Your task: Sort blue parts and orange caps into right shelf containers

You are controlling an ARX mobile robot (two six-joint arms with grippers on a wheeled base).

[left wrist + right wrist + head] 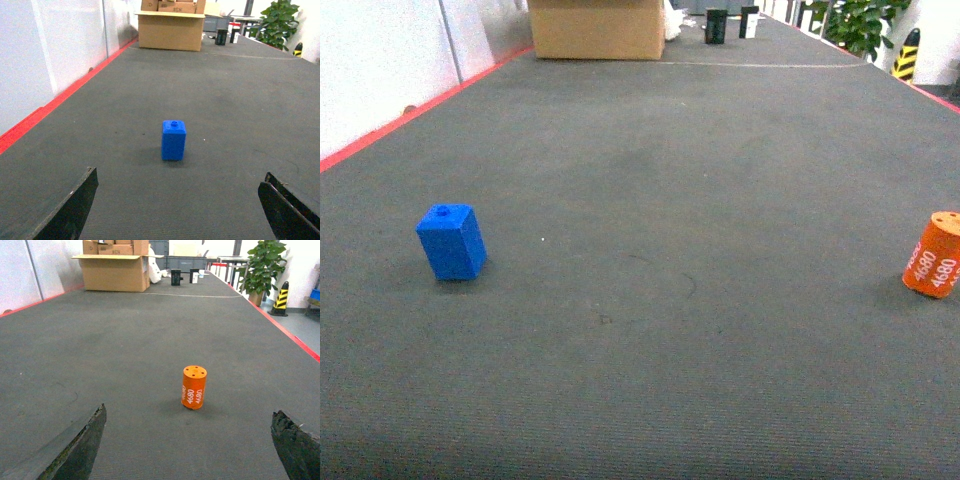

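Note:
A blue part [452, 241] stands on the dark grey belt at the left of the head view; an orange cap [933, 256] with white "4680" lettering stands at the right edge. In the left wrist view the blue part [173, 140] lies ahead of my left gripper [179, 200], which is open and holds nothing. In the right wrist view the orange cap [194, 387] stands upright ahead of my right gripper [190, 442], also open and holding nothing. Neither gripper shows in the head view. The right shelf containers are only partly in view, at the right edge of the right wrist view.
A cardboard box [597, 28] sits at the far end of the belt, with small dark items [716, 25] beside it. A red edge strip [410, 115] and a white wall run along the left. A potted plant [261, 267] and a striped cone [281, 298] stand far right.

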